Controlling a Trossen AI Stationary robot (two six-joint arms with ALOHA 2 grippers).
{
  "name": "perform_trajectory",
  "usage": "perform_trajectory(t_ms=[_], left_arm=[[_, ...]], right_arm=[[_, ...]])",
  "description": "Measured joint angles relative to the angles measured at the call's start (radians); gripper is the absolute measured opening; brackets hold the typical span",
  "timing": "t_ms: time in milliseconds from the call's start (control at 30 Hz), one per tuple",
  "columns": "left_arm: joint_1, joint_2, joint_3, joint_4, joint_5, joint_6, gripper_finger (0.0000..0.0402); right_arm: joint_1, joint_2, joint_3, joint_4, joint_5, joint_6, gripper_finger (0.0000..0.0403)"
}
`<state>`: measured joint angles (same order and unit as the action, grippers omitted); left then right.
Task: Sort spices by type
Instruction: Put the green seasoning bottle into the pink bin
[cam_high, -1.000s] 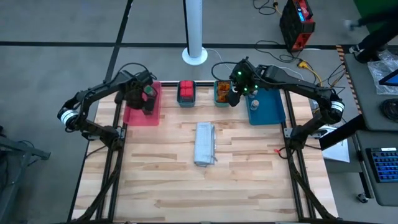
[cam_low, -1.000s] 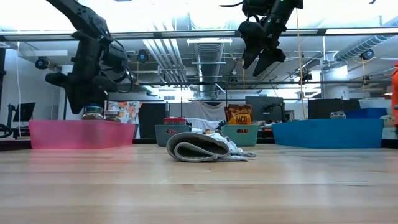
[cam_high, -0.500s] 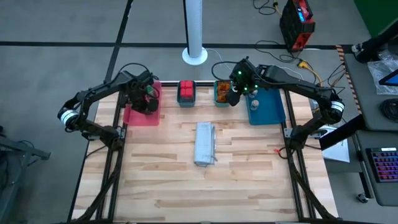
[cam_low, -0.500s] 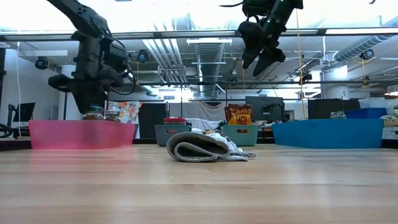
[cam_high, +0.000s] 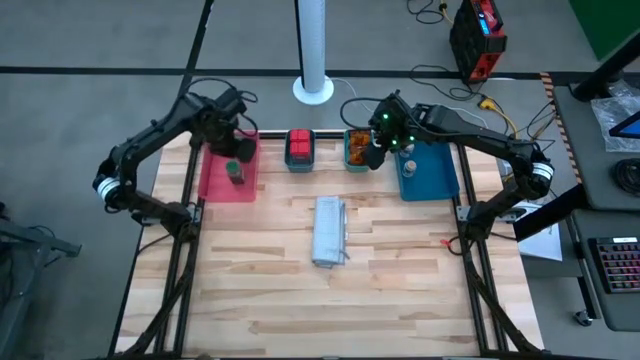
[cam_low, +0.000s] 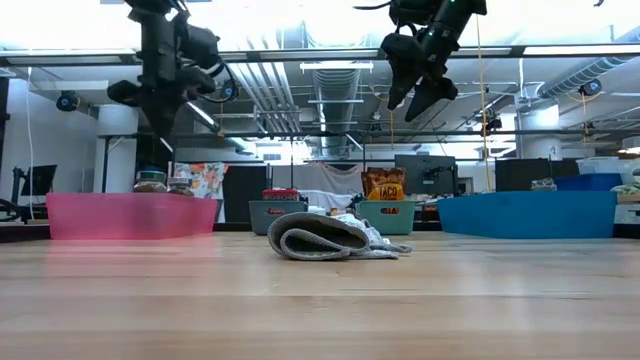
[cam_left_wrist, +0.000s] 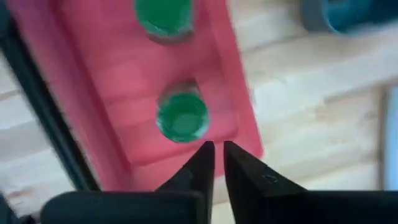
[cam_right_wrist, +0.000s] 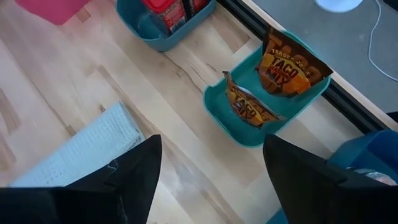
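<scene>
Bright ceiling glare, blurred wrist view

Two round green-lidded jars (cam_left_wrist: 181, 117) stand in the single pink plastic tray (cam_high: 214, 182). Two orange-red taco-mix packets (cam_right_wrist: 287, 65) lean in one small teal tray (cam_right_wrist: 252, 138), and a second small teal tray (cam_high: 300, 163) holds red boxes (cam_high: 299, 146), too close-packed to count. One big blue tray (cam_high: 435, 172). One folded grey-white cloth bundle (cam_high: 329, 230) lies on the wooden counter (cam_high: 330, 300).
</scene>
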<state>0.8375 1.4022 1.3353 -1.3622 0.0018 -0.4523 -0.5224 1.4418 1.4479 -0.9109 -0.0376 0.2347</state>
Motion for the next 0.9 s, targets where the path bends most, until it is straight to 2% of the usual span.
perform_trajectory(t_ms=[200, 400, 533, 667, 900], left_arm=[[0.001, 0.069, 0.020, -0.009, -0.031, -0.056, 0.0099], [0.001, 0.106, -0.063, 0.004, -0.118, -0.115, 0.0209], [0.001, 0.105, -0.112, 0.092, -0.123, -0.106, 0.0263], [0.001, 0.111, -0.146, 0.106, -0.116, -0.091, 0.0285], [-0.002, 0.112, -0.207, 0.169, -0.120, -0.086, 0.0274]], right_arm=[[0.000, 0.000, 0.000, 0.005, -0.003, 0.001, 0.0269], [0.000, 0.000, 0.000, 0.004, -0.023, 0.016, 0.0259], [0.000, 0.000, 0.000, 0.004, -0.023, 0.017, 0.0261], [0.000, 0.000, 0.000, 0.004, -0.023, 0.016, 0.0268], [0.000, 0.000, 0.000, 0.004, -0.023, 0.010, 0.0267]])
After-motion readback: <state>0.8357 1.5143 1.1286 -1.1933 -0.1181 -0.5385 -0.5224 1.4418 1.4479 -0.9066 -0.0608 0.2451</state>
